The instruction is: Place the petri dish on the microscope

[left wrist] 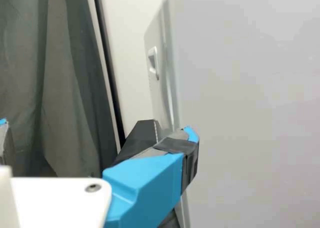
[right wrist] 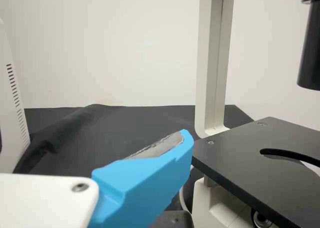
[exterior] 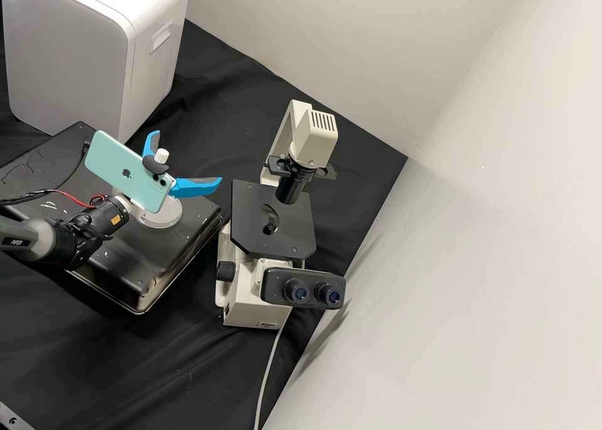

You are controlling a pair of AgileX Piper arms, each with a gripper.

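No wording can be made out anywhere. The dark grey arm (exterior: 44,239) at the table's left edge carries a few white letters on its link, cut off and too small to read. The mint-green phone (exterior: 128,171) clamped to that arm shows a small dark logo on its back. The microscope (exterior: 248,295) bears a tiny dark marking low on the front of its base, illegible.

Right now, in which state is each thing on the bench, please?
Petri dish: lying on the dark tray, not gripped.
Microscope: stage bare, no dish on it.
Right gripper: fingers open, holding nothing, near the dish.
Left gripper: fingers open, holding nothing, beside the white appliance.
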